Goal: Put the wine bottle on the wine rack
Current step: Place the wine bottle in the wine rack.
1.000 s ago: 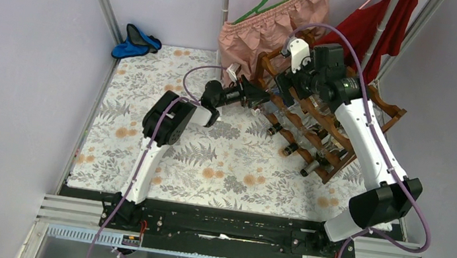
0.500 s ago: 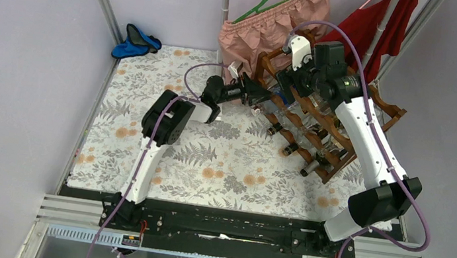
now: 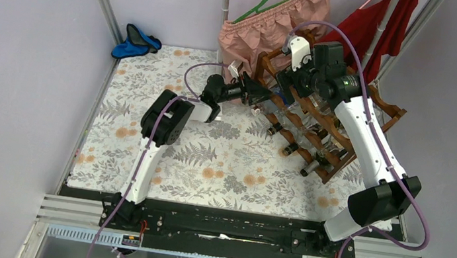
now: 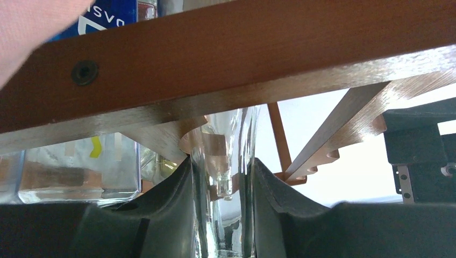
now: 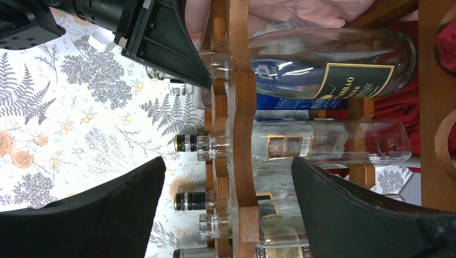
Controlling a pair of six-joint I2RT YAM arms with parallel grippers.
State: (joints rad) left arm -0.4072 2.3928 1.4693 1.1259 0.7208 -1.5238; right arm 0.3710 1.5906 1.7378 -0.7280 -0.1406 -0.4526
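Note:
The reddish-brown wine rack [image 3: 346, 128] stands at the back right of the floral table. My left gripper [image 3: 258, 95] is at the rack's left end, shut on the neck of a clear wine bottle [image 4: 223, 204]. In the right wrist view that bottle [image 5: 322, 59] has a dark gold-edged label and lies across the rack's scalloped rail [image 5: 239, 134] in the top slot, with my left gripper [image 5: 161, 37] at its neck. My right gripper [image 5: 226, 188] hovers over the rack, open and empty; it also shows in the top view [image 3: 285, 82].
Several other bottles [image 5: 301, 145] lie in the lower tiers, necks pointing towards the table. A pink garment on a green hanger [image 3: 273, 21] and a red garment [image 3: 376, 25] hang behind the rack. A blue item [image 3: 136, 42] lies at the back left corner.
My left gripper has stayed in place at the rack with the bottle. The right arm has barely shifted.

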